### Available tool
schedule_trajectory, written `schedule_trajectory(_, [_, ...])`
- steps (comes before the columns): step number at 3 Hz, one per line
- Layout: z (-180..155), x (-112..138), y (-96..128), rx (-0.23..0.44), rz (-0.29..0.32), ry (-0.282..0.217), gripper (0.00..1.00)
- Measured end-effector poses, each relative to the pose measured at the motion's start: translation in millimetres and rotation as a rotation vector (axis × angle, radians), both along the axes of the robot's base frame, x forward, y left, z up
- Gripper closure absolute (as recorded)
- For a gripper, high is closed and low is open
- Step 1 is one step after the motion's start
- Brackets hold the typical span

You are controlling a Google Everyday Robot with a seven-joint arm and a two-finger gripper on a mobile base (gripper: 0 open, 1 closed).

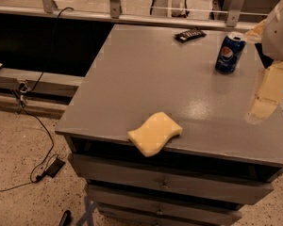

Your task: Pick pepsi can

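Observation:
The pepsi can (230,53), dark blue with a silver top and a round red-white-blue logo, stands upright at the far right of the grey cabinet top (179,79). My gripper (255,72) comes in from the right edge of the view, just right of the can and not touching it. It is open and empty. One pale yellow finger (266,95) hangs low over the right edge of the top. The other shows behind, level with the can's top.
A flat dark snack wrapper (189,34) lies at the back of the top. A yellow sponge (154,133) overhangs the front edge. Drawers sit below. A rail and a dark recess run behind. Cables (37,126) lie on the floor at left.

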State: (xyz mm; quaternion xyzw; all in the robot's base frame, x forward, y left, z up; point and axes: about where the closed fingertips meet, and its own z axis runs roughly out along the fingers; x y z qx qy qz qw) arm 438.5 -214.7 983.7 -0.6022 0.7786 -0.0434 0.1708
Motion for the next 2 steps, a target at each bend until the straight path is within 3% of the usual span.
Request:
schedule_trajectory(1, [1, 1, 0, 0.000, 0.000, -0.003, 0.00])
schedule_trajectory(2, [10, 30, -1, 0.024, 0.004, -0.047, 0.00])
